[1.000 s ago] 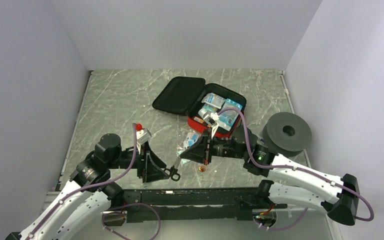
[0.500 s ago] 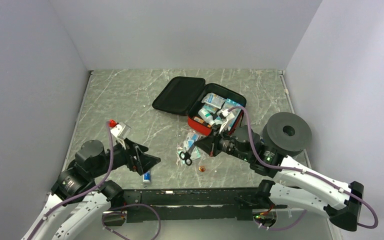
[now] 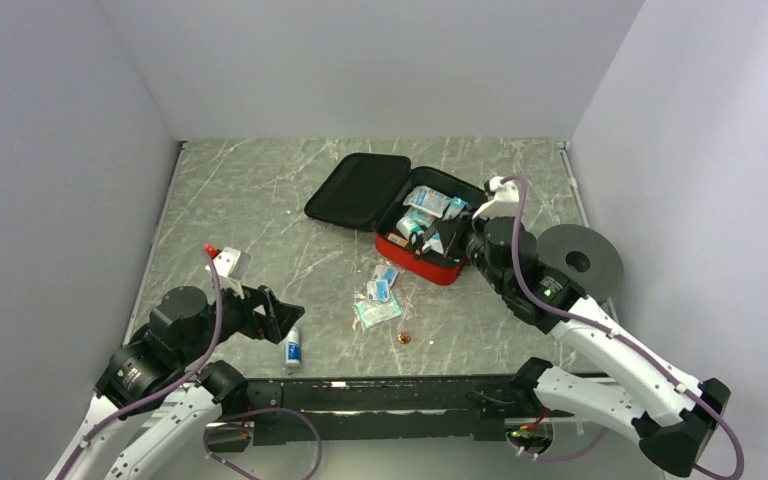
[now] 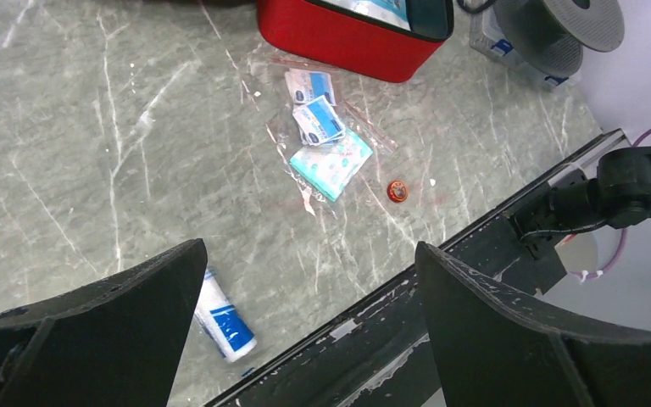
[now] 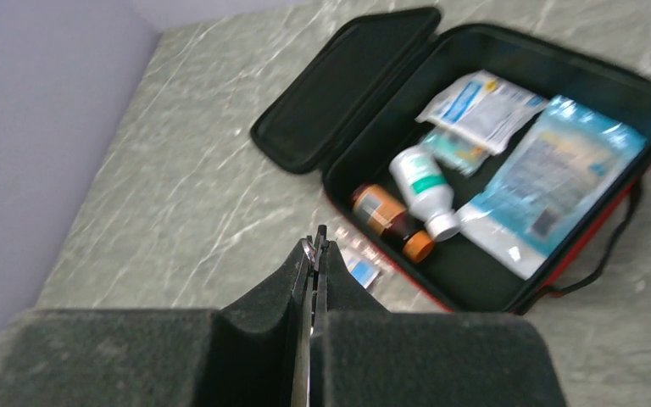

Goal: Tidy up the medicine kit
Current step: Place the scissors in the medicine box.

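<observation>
The medicine kit (image 3: 430, 265) is a red zip case lying open at mid-table, with its black-lined lid (image 3: 355, 190) folded back to the left. It holds a white bottle (image 5: 424, 182), an orange-capped bottle (image 5: 386, 216) and several sachets. My right gripper (image 3: 438, 240) hovers over the case's near edge. In the right wrist view it (image 5: 314, 246) is shut on a thin metal item with a small ring, apparently scissors. My left gripper (image 3: 285, 312) is open and empty raised at the front left, and it (image 4: 309, 246) stands above a white and blue tube (image 4: 220, 318).
Loose sachets in clear wrap (image 3: 380, 295) lie just in front of the case. A small red cap (image 3: 404, 338) lies nearer the front rail. A grey round disc (image 3: 580, 262) stands at the right. The black front rail (image 4: 441, 288) runs in front of the tube.
My right gripper has carried the black-handled scissors from the front middle up and right to over the case. My left gripper has drawn back to the left, uncovering the tube.
</observation>
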Available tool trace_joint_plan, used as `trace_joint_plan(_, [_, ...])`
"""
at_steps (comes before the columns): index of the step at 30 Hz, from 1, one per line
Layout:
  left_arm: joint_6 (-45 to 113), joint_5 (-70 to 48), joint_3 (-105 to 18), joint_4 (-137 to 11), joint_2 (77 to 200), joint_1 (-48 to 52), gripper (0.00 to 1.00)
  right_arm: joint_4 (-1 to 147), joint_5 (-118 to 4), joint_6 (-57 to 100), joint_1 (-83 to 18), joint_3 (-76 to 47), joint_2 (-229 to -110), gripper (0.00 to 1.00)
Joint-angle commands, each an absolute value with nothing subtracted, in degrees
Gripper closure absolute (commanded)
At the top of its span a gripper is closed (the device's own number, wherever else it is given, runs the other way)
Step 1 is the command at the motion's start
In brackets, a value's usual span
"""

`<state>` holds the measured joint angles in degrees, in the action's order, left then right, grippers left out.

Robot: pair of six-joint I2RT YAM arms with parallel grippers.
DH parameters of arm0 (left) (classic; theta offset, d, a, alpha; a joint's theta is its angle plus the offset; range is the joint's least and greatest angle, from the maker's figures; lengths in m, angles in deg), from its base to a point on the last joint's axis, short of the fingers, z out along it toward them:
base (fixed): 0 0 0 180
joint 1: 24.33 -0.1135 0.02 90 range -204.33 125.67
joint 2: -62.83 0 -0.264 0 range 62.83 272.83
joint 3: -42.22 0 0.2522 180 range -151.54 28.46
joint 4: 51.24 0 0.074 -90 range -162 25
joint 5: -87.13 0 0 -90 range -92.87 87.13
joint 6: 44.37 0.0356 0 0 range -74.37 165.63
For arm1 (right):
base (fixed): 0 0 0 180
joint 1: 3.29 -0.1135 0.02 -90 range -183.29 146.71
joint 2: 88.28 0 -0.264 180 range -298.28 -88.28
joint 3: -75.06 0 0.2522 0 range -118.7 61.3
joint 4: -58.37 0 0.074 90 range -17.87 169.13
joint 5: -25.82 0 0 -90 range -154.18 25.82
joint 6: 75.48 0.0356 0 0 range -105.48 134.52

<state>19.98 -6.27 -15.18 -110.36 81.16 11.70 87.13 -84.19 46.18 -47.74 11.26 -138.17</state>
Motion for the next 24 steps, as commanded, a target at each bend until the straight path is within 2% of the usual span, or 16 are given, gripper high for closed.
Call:
trace_joint_plan(1, [22.44,-4.47,-16.65,-110.96,80.4,11.7,0.01,86.63,-85.12,37.94,-42.71,5.89,-141.01,1.0])
trace_joint_plan(11, [22.47,-5.9,-14.49,-109.22,76.87,11.7,0.01,86.92,-65.58,27.24,-29.06,1.55,-150.92,1.0])
trace_joint_plan(18, [22.18,-4.7,-14.11,-109.03,74.71,11.7,0.01,84.53,-43.69,21.67,-18.57,1.16,-158.0,1.0])
trace_joint_plan(24, [22.3,-5.26,-14.0,-108.87,73.76,11.68,0.01,84.9,-27.57,17.21,-13.71,-0.38,-166.27,1.0])
